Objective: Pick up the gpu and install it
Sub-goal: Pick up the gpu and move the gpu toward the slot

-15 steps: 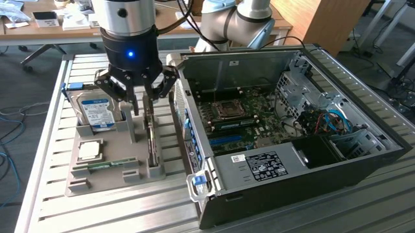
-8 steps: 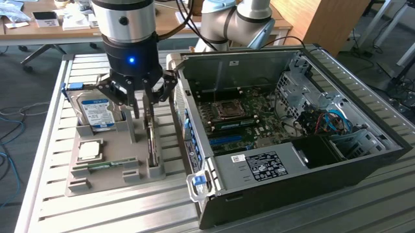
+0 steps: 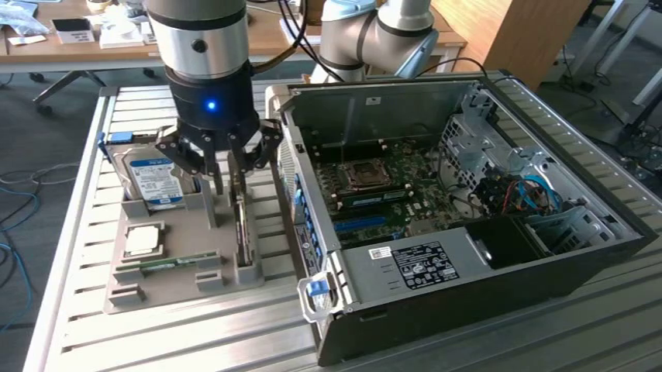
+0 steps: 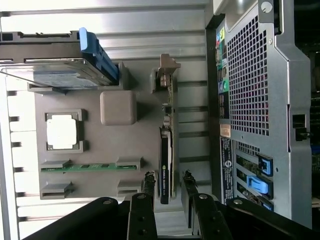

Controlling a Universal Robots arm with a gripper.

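The gpu (image 4: 165,155) stands on edge in a slot of the grey holder tray (image 4: 100,150), green board with a black cooler and a pale metal bracket at its far end. In the exterior view the gpu (image 3: 244,232) sits at the tray's side nearest the computer case. My gripper (image 3: 229,186) hangs just above it, fingers pointing down. In the wrist view my gripper (image 4: 167,177) is open, and its fingers (image 4: 149,182) straddle the card's cooler end with a small gap on each side.
The tray (image 3: 176,291) also holds a silver hard drive (image 3: 155,180), a processor (image 3: 143,240) and a memory stick (image 3: 166,263). The open computer case (image 3: 466,194) lies at the exterior view's right, motherboard (image 3: 393,194) exposed, close beside the gpu slot.
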